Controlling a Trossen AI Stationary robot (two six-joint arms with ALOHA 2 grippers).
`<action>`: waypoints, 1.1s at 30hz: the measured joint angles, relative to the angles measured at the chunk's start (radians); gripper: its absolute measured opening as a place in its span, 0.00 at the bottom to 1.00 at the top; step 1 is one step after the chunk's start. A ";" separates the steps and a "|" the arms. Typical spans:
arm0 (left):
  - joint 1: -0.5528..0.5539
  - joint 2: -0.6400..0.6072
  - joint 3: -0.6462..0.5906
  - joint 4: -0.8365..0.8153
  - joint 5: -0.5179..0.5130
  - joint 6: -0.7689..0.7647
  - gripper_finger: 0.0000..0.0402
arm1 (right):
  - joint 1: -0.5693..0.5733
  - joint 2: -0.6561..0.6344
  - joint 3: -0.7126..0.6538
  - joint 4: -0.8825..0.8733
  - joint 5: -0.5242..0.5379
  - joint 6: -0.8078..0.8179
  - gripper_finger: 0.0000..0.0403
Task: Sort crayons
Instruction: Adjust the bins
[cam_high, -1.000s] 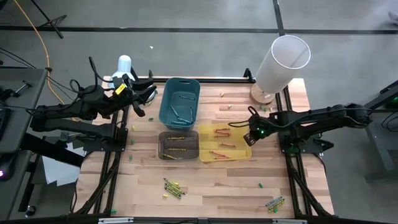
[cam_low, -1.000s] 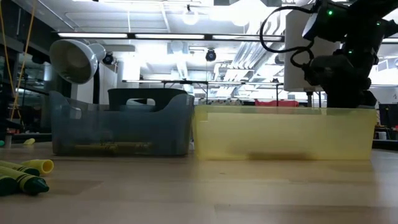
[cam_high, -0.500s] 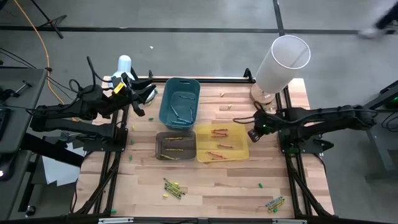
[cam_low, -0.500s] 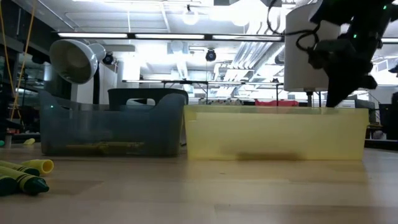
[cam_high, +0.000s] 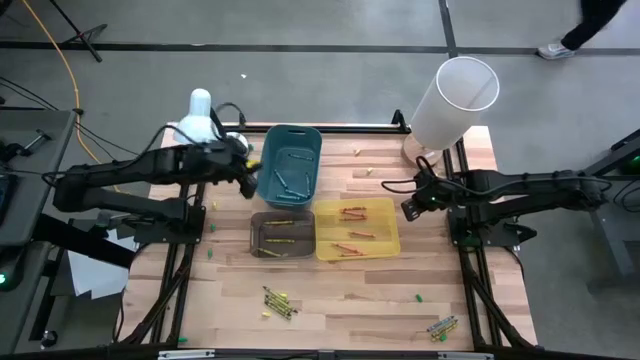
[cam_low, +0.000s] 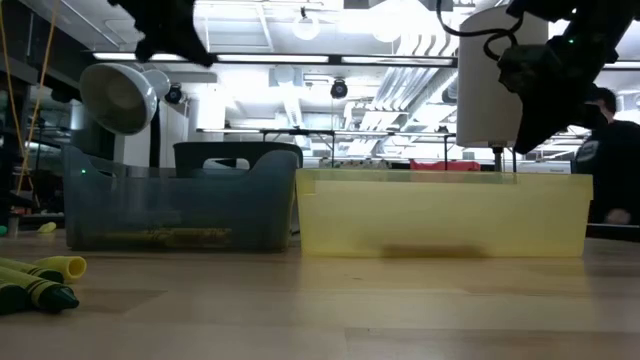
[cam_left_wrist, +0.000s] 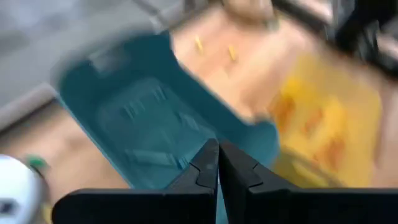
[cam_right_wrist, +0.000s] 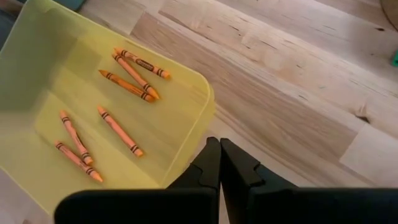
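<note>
Three bins stand mid-table: a teal bin (cam_high: 290, 163) with blue crayons, a dark grey bin (cam_high: 282, 233) with yellowish crayons, and a yellow bin (cam_high: 378, 240) with several orange crayons (cam_right_wrist: 118, 130). Loose crayons lie in a small heap (cam_high: 278, 301) near the front edge and in another (cam_high: 441, 326) at the front right. My left gripper (cam_high: 248, 182) hangs shut beside the teal bin's left wall (cam_left_wrist: 143, 118), with nothing between its fingers. My right gripper (cam_right_wrist: 219, 163) is shut and empty, just right of the yellow bin's rim (cam_right_wrist: 208, 102) and above the table.
A white lamp (cam_high: 200, 105) stands at the far left corner and a tall white cylinder (cam_high: 455, 95) at the far right. Small green bits (cam_high: 419, 297) dot the wood. A person (cam_low: 610, 170) walks beyond the table. Bare wood lies right of the yellow bin.
My left gripper has swung from the far left corner toward the teal bin, sunk, tipped downward and shut. My right gripper has risen. The yellow and grey bins have slid a little toward the left.
</note>
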 joint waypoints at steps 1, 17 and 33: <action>0.007 0.021 0.000 -0.019 0.048 -0.008 0.00 | 0.000 0.003 0.000 0.004 0.000 0.000 0.00; 0.055 0.378 0.000 -0.119 0.218 0.050 0.00 | 0.000 0.028 0.000 0.056 0.000 -0.009 0.00; 0.021 0.404 0.001 -0.231 0.353 0.016 0.00 | 0.000 0.028 0.000 0.057 0.023 -0.054 0.00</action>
